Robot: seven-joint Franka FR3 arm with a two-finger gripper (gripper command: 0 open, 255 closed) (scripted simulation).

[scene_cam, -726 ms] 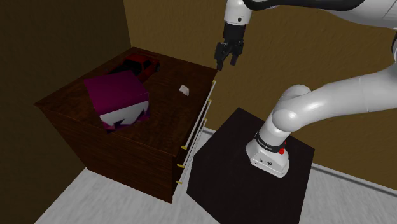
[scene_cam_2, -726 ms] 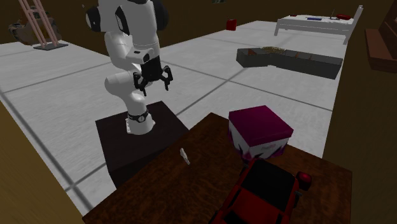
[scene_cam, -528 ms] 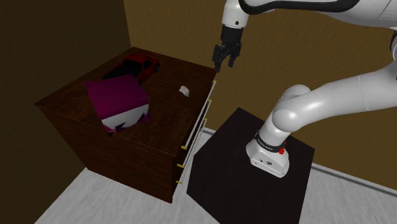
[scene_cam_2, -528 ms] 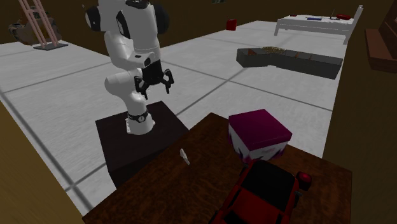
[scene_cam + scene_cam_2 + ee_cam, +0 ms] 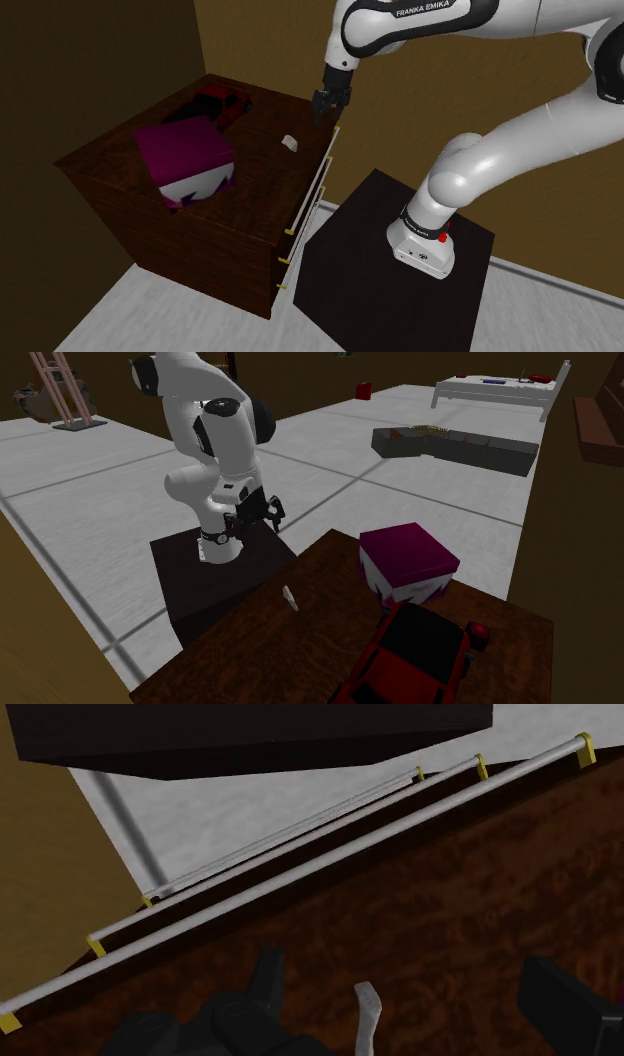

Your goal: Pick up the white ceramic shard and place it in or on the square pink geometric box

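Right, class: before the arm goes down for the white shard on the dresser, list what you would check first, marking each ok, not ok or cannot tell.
1. Fingers open: ok. The gripper has its fingers apart in the wrist view.
2. Shard lined up: ok. The white shard lies between the fingers, untouched.
3. Grasp height reached: not ok. The gripper hangs above the dresser top, near its handle side.
4. Box top free: ok. Nothing lies on the pink box.
5. Red toy car out of the way: ok. It stands beyond the box, off the shard-to-box line.
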